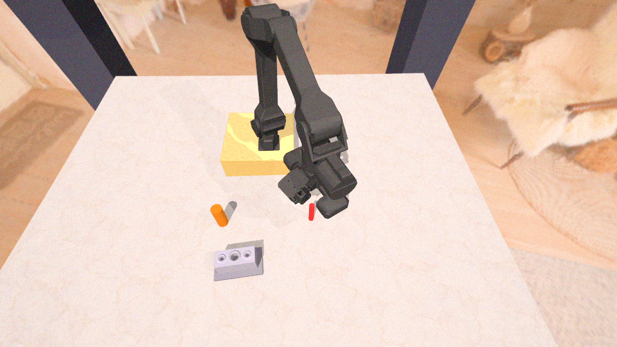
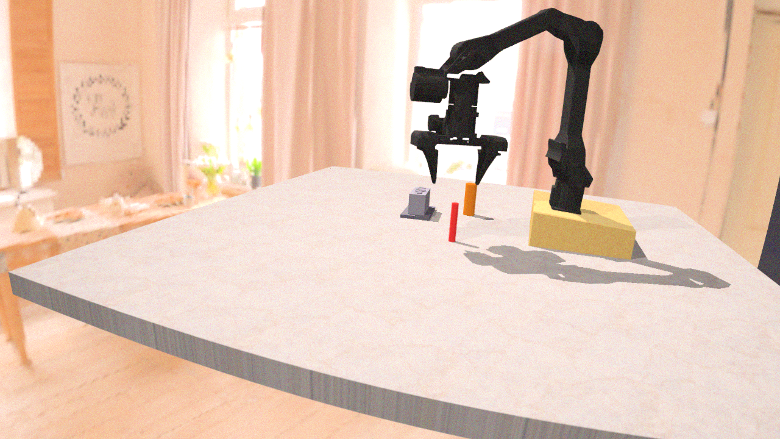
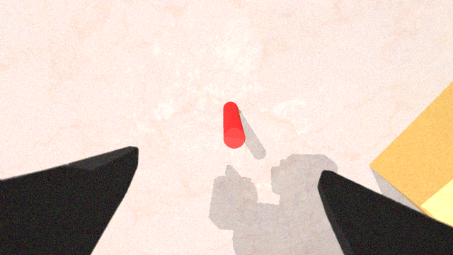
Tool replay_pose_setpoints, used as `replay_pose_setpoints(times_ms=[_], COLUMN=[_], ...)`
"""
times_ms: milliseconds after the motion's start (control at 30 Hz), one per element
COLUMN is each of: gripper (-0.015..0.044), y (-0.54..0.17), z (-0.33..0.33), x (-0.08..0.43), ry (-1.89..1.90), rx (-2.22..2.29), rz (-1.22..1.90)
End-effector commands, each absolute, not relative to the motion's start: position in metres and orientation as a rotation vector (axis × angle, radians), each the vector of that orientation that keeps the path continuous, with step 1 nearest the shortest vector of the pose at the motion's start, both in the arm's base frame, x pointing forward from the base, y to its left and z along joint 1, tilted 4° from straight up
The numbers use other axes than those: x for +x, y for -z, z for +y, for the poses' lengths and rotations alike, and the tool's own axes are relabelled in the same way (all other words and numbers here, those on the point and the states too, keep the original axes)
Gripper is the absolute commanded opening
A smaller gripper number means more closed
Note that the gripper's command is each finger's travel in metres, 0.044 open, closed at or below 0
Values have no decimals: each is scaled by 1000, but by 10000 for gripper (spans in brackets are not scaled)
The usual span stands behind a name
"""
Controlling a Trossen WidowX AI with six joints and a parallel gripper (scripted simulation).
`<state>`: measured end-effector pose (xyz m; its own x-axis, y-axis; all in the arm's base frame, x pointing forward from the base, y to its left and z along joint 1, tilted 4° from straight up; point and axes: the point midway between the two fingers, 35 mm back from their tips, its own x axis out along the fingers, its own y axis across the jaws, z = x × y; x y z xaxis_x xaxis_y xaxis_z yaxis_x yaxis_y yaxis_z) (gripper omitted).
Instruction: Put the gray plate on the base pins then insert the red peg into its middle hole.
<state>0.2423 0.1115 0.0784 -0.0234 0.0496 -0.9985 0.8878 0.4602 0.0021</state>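
Note:
The gray plate [image 1: 239, 260] [image 2: 418, 202] is a block with three holes in a row. It sits flat on the base [image 1: 239, 275] [image 2: 410, 214], and its middle hole is empty. The red peg [image 1: 311, 211] [image 2: 453, 222] [image 3: 232, 122] stands upright on the table, to the right of the plate in the top view. My gripper [image 2: 456, 183] [image 3: 231, 168] is open and empty, pointing down above the red peg. In the wrist view the peg shows between the two fingertips, a little beyond them. In the top view the fingertips are hidden by the gripper's body.
An orange cylinder [image 1: 219, 215] [image 2: 469, 199] stands upright behind the plate in the top view. The yellow block [image 1: 254, 167] [image 2: 581, 231] [image 3: 417, 156] under the arm's foot is behind both. The arm's shadow falls on the table beside the peg.

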Motion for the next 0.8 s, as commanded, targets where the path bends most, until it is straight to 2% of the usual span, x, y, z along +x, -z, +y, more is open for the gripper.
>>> replay_pose_setpoints(times_ms=[0,767], gripper=[440,440], y=[-69,-30], z=[112,113], x=[241,240], ry=[841,841], rx=[881,881], rz=[1452,1452])
